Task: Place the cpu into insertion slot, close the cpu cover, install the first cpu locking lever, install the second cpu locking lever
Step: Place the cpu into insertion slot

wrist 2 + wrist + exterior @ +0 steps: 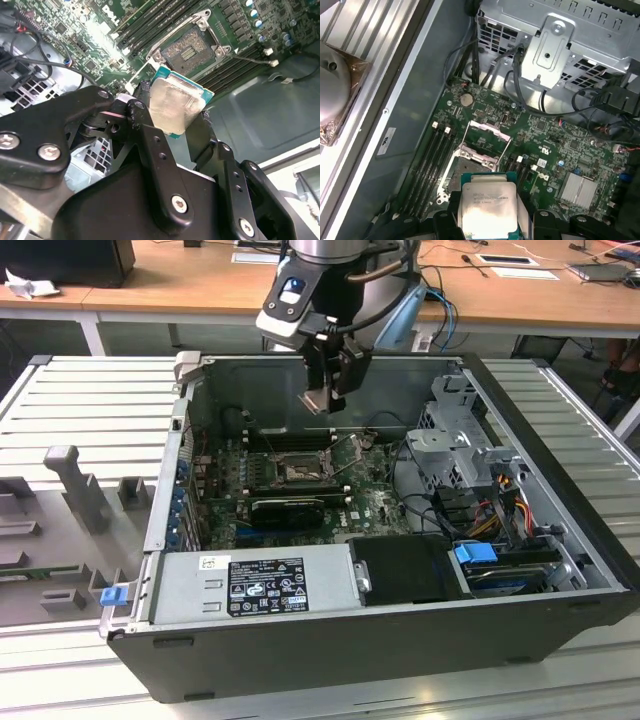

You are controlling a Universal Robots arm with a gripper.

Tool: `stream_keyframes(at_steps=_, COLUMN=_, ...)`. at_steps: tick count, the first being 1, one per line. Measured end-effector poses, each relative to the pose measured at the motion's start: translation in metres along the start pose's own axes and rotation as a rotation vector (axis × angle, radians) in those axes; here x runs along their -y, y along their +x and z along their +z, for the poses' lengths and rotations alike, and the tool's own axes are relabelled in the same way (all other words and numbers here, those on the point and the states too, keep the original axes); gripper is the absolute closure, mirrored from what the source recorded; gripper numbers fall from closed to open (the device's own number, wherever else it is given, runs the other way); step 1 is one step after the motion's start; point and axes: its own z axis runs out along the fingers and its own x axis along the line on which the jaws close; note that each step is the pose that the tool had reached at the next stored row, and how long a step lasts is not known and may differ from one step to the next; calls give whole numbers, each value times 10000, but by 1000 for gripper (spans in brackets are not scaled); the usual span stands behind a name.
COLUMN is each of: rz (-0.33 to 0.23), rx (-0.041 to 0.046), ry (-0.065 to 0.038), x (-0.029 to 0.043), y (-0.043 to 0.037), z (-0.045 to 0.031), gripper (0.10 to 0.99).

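Observation:
My gripper [320, 400] hangs inside the open computer case, above the motherboard, shut on the cpu [317, 401]. In both wrist views the cpu [175, 106] [487, 207] is a square chip with a pale silvery face and a green edge, pinched between the two black fingers [142, 112]. The insertion slot [469, 169] [191, 50] [297, 472] is a square socket with a metal rim and nothing in it, lying below and just beyond the chip. The cpu cover [487, 131] stands raised, hinged open at the socket's far side.
Long black RAM slots [427, 165] [145, 25] flank the socket. A grey drive cage [455, 430] with cables stands at the exterior view's right. A grey power supply [250, 585] fills the near side, with a black card [290, 508] in front of the socket.

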Motion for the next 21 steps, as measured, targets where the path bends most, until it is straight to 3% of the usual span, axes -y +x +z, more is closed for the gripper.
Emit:
stream_keyframes(at_steps=3, rz=481, rx=42, ry=-9, x=1, y=0, z=11, gripper=561)
stream_keyframes(at_steps=21, rz=1777, rx=154, ry=-30, x=3, y=-1, z=40, gripper=561)
